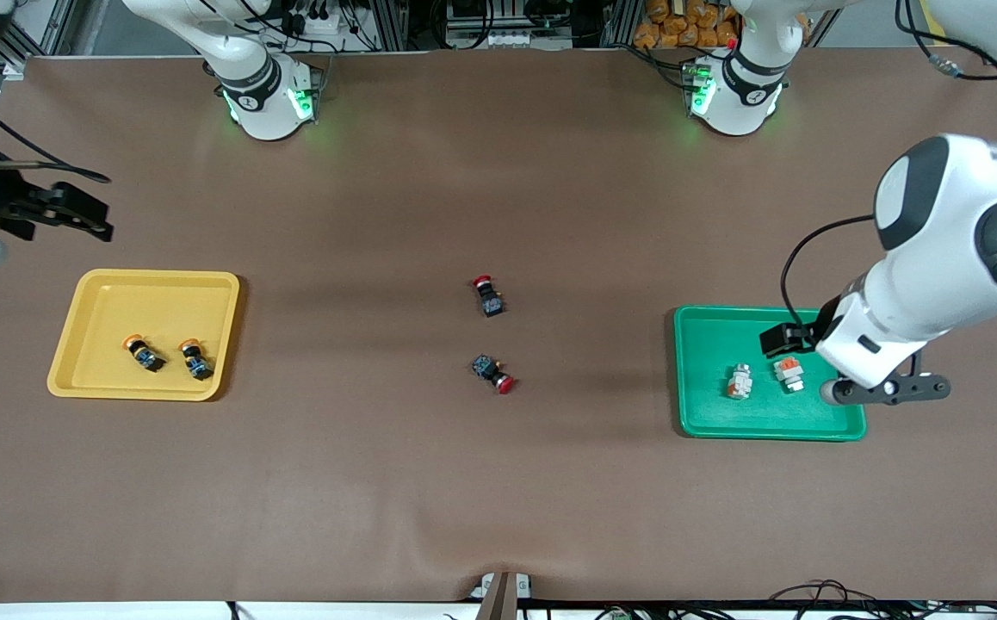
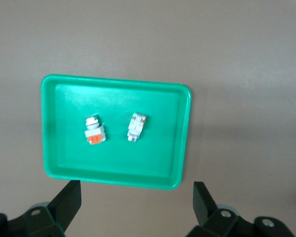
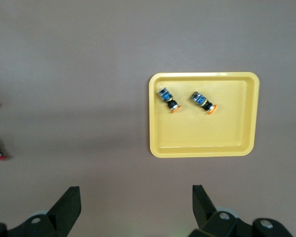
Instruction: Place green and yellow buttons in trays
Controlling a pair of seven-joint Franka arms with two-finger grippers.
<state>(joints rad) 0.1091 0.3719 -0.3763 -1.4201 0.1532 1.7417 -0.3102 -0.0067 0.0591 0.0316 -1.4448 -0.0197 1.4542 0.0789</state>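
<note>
Inside the yellow tray [image 1: 85, 297] lie both yellow buttons [image 1: 143, 353]; the green tray [image 1: 705, 413] holds both white ones [image 1: 739, 381]. Both claws, left [image 2: 137, 202] and right [image 3: 136, 202], hang apart, empty; nothing seems left.

Two yellow-capped buttons [image 3: 168, 100] lie side by side in the yellow tray [image 3: 204, 143], below the right end effector's [image 3: 136, 207] spread fingers.

I see two red-capped buttons [image 1: 490, 297] [image 1: 493, 373] mid-table, apart, on brown table cover [image 1: 498, 499]; bodies seemingly black.

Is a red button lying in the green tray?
No, the green tray holds only two white-grey buttons.
</note>
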